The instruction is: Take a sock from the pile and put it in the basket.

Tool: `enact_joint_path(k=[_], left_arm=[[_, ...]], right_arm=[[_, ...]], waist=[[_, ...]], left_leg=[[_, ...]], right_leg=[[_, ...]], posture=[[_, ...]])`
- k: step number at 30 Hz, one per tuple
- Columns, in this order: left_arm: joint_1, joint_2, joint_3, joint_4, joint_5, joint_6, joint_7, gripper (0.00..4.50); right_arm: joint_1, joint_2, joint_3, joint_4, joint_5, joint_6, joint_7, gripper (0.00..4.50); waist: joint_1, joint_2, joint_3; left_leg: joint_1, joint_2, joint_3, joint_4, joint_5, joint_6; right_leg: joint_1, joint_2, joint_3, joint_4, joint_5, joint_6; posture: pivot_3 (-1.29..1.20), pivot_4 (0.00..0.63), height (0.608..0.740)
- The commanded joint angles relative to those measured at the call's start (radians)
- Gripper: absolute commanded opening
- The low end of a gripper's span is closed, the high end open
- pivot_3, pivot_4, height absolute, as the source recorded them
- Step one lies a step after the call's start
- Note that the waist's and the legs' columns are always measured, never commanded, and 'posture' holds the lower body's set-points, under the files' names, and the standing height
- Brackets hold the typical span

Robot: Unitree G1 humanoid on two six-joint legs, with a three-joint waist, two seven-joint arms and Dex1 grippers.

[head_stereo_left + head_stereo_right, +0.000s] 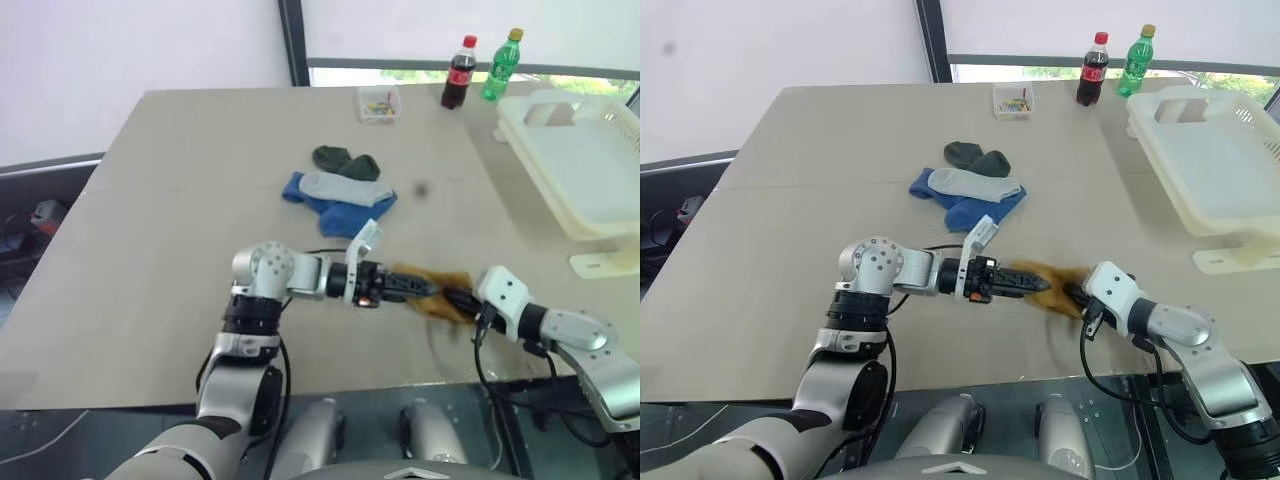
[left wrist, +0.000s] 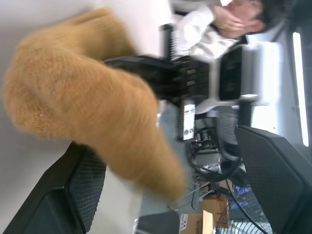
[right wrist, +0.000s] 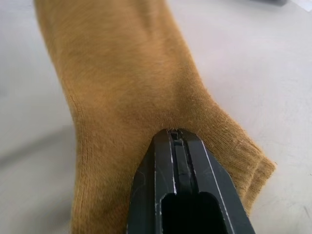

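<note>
Right now my right gripper [image 3: 181, 141] is pinched tight on the mustard-yellow sock [image 3: 122, 87], holding it by a fold near the cuff end just above the table [image 1: 180, 200]. My left gripper [image 1: 412, 287] stands with its jaws spread wide beside the sock's other end; its black fingers [image 2: 73, 190] flank the fabric without closing on it.

So I judge the task roughly half done: one sock is out of the pile [image 1: 338, 188] and in hand at the near edge, but it has not reached the basket [image 1: 580, 160]. That cream-white slotted basket sits at the far right of the table, well apart from my grippers, and looks empty. What is left is the carry across to the right and the release inside it.

The pile itself, blue, pale grey and dark green socks, lies mid-table. Beyond it stand a small clear plastic box [image 1: 379, 103], a cola bottle [image 1: 459, 73] and a green bottle [image 1: 502, 66] near the window. The tabletop is plain beige and smooth. In the left wrist view a seated person [image 2: 219, 22] shows in the room behind.
</note>
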Motion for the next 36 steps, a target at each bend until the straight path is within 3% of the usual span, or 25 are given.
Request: enact_joint_path(k=[1, 9, 19, 27, 32, 36], left_arm=[[-0.016, 0.001, -0.047, -0.046, -0.021, -0.081, -0.064, 4.32], [-0.091, 0.021, -0.121, 0.095, 0.068, -0.247, -0.125, 4.32], [-0.065, 0.121, -0.175, 0.086, 0.118, -0.251, -0.118, 4.32], [-0.033, 0.075, -0.058, 0.082, 0.036, -0.2, -0.106, 4.32], [-0.004, 0.109, 0.009, 0.074, -0.039, -0.159, -0.166, 4.32], [-0.006, 0.089, 0.065, 0.14, -0.048, -0.109, -0.111, 4.32]], right_arm=[[0.022, -0.003, -0.023, -0.019, 0.006, -0.003, 0.004, 0.0], [0.051, -0.004, -0.034, -0.049, 0.001, 0.007, -0.007, 0.0], [0.071, 0.0, -0.026, -0.062, -0.014, 0.001, -0.026, 0.0], [0.06, 0.009, -0.008, -0.048, -0.035, -0.007, -0.031, 0.0], [0.052, 0.013, -0.004, -0.04, -0.045, -0.006, -0.029, 0.0], [0.05, 0.014, -0.001, -0.036, -0.049, -0.007, -0.026, 0.0]], waist=[[0.001, 0.0, 0.0], [0.002, 0.0, 0.0], [0.002, 0.0, 0.0], [0.001, 0.0, 0.0], [-0.003, 0.0, 0.0], [0.0, 0.0, 0.0]], left_leg=[[0.0, 0.0, 0.0, 0.0, 0.0, 0.0], [0.0, 0.0, 0.0, 0.0, 0.0, 0.0], [-0.002, 0.0, 0.0, -0.001, 0.0, 0.0], [-0.002, 0.0, 0.0, -0.001, 0.0, 0.0], [-0.001, 0.0, 0.0, -0.001, 0.0, 0.0], [-0.001, 0.0, 0.0, -0.001, 0.0, 0.0]], right_leg=[[0.0, 0.0, 0.0, 0.0, 0.0, 0.0], [0.0, 0.0, 0.0, -0.001, 0.0, 0.0], [-0.002, 0.0, 0.0, -0.001, 0.0, 0.0], [-0.002, 0.0, 0.0, -0.001, 0.0, 0.0], [-0.002, 0.001, 0.0, 0.0, 0.0, 0.0], [-0.002, 0.001, 0.0, 0.0, 0.0, 0.0]], posture=[[0.0, 0.15, 0.74], [0.0, 0.15, 0.74], [0.0, 0.15, 0.74], [0.0, 0.15, 0.74], [0.0, 0.15, 0.74], [0.0, 0.15, 0.74]])
